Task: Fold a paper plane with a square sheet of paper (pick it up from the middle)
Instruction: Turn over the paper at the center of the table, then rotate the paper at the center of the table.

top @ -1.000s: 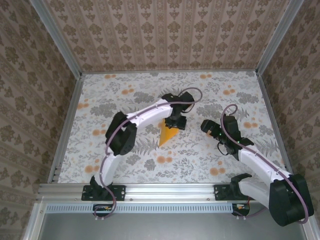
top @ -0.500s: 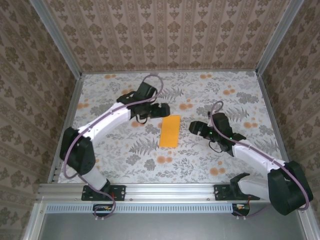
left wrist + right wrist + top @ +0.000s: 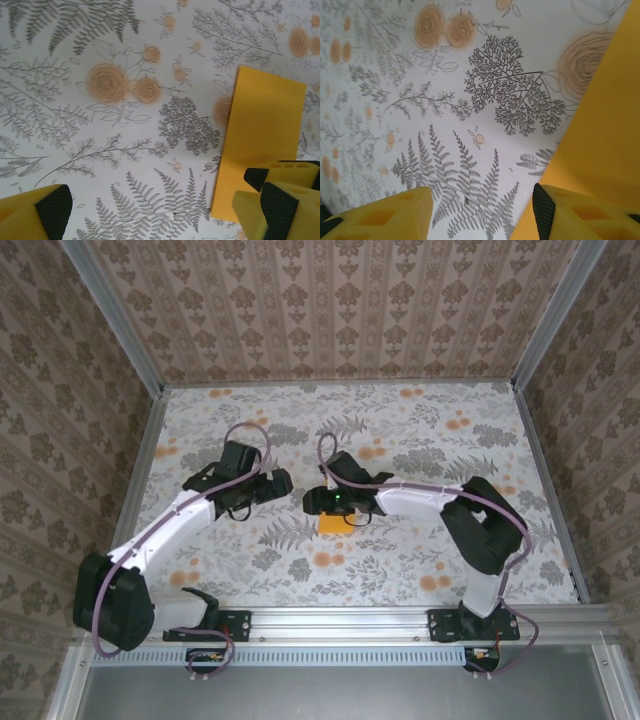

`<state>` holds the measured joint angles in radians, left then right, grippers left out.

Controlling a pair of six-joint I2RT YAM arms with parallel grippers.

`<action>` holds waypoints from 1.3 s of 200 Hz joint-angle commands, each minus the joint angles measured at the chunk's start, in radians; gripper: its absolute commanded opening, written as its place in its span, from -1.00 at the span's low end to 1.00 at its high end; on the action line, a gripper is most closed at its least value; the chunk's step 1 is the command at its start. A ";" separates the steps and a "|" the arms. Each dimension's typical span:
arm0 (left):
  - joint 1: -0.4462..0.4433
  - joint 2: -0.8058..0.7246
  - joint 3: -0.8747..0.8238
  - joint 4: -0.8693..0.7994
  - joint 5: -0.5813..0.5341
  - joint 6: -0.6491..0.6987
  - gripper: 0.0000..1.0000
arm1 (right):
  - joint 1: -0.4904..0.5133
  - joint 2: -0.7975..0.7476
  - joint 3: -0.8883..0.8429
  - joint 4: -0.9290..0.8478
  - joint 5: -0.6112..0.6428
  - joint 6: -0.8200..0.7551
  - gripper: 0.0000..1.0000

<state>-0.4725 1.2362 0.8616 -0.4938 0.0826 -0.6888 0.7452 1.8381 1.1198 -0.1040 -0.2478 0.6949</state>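
The square sheet of paper (image 3: 333, 525) lies flat on the floral cloth as a long orange-yellow rectangle (image 3: 262, 130), mostly hidden under my right wrist in the top view. My right gripper (image 3: 312, 502) reaches leftward across it. Its jaws (image 3: 480, 212) are open and straddle the paper's (image 3: 602, 140) left edge, one finger (image 3: 580, 215) above the paper, the other (image 3: 380, 215) above bare cloth. My left gripper (image 3: 278, 484) hovers just left of the paper, open wide (image 3: 150, 215), with nothing between its fingers.
The patterned cloth (image 3: 420, 440) covers the whole table. Aluminium rails run along the left (image 3: 135, 490), right (image 3: 545, 490) and near (image 3: 330, 620) sides, with wallpapered walls behind them. The two grippers are close together at the table's middle.
The left gripper let go of the paper, opened and drew back to the left. The paper now lies flat. The right arm swung left over it, its jaws narrowing.
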 commanded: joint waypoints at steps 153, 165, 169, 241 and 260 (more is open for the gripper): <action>-0.048 0.069 -0.079 0.257 0.165 -0.059 0.87 | -0.006 -0.208 -0.110 -0.246 0.019 -0.030 0.15; -0.083 0.103 -0.060 0.290 0.179 -0.062 0.76 | -0.033 -0.256 -0.148 -0.229 0.036 0.000 0.16; -0.095 0.117 -0.053 0.301 0.183 -0.065 0.72 | -0.045 -0.270 -0.162 -0.221 0.035 0.011 0.16; -0.216 0.376 0.076 0.446 0.288 -0.093 -0.03 | -0.255 -0.378 -0.372 -0.176 -0.158 0.018 0.16; -0.224 0.426 0.092 0.466 0.299 -0.097 -0.12 | -0.261 -0.365 -0.383 -0.174 -0.197 0.003 0.13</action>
<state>-0.6846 1.6112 0.9161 -0.0830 0.3397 -0.7750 0.4900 1.4780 0.7483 -0.2729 -0.3447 0.7136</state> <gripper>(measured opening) 0.457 0.572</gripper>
